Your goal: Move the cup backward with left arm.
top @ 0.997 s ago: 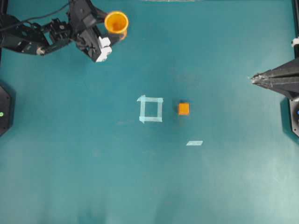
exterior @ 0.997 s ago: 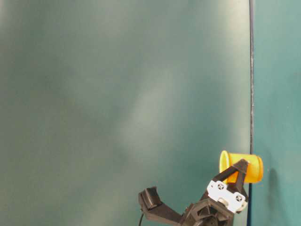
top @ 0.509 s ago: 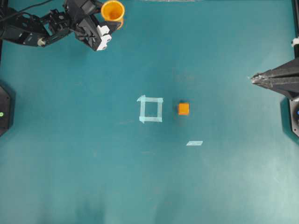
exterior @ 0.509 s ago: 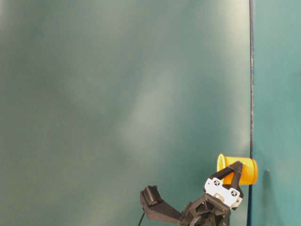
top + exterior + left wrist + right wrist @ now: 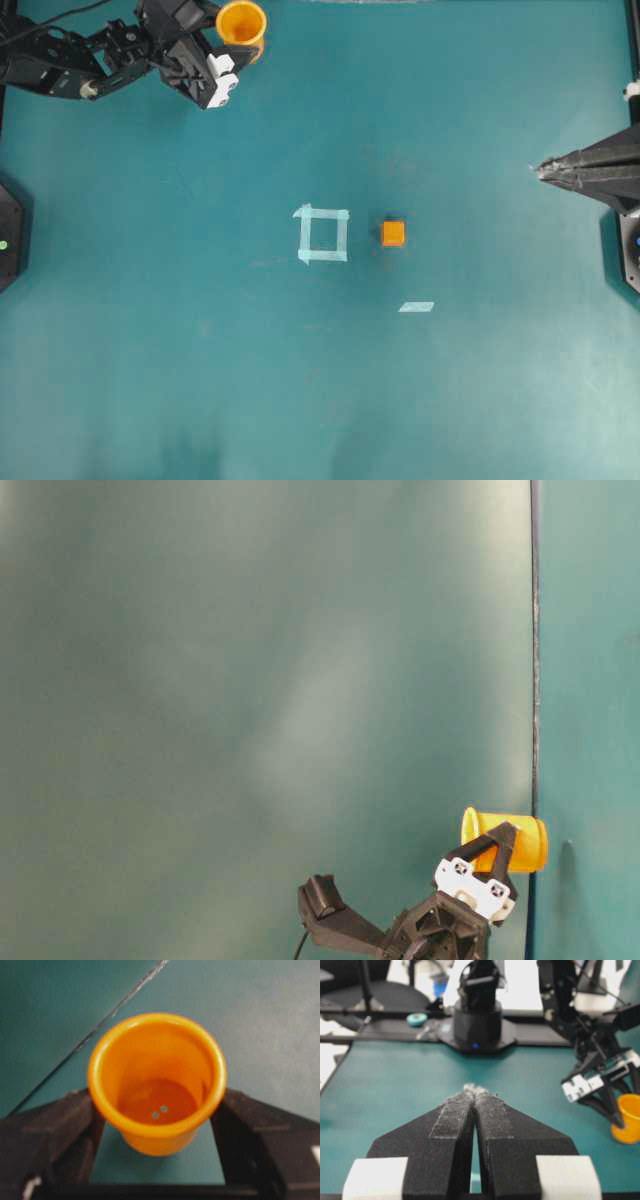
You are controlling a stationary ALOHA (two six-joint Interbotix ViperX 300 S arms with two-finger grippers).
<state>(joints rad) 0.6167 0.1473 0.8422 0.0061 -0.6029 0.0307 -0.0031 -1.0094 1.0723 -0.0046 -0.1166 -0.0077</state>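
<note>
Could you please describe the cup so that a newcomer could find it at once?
Look to the teal table's far edge, at the overhead view's upper left. There the left hand grips the cup: round, open-topped and yellow-orange, unlike the small solid orange cube mid-table.

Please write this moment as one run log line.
left gripper: shut on cup | cup: at table's far edge | right gripper: shut, idle

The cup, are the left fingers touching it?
Touching. The left wrist view shows both fingers at the sides of the cup, with a gap lower down either side.
</note>
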